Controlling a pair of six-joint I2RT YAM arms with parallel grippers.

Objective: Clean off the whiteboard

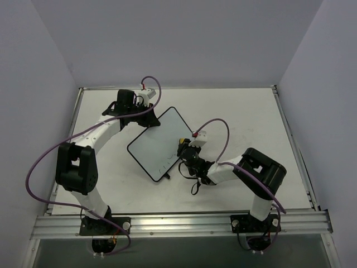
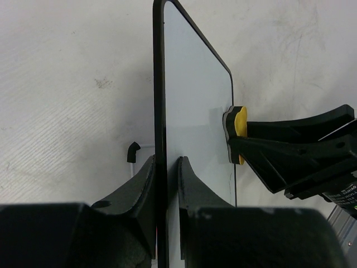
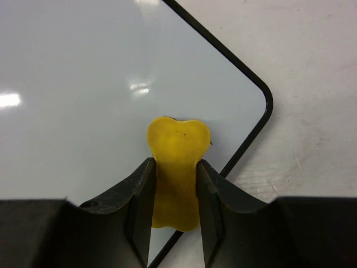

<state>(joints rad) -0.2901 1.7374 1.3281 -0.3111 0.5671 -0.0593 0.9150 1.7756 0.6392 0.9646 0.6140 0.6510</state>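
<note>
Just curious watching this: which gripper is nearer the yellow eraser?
The right. The right gripper holds the eraser against the whiteboard; the left gripper clamps another edge of that board, away from it.

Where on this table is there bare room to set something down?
Bare: the far right corner of the table, between the whiteboard and the right edge; also the near strip along the front rail. Crowded: the middle, where the left gripper clamps the whiteboard's edge and the right gripper holds the eraser against it.
</note>
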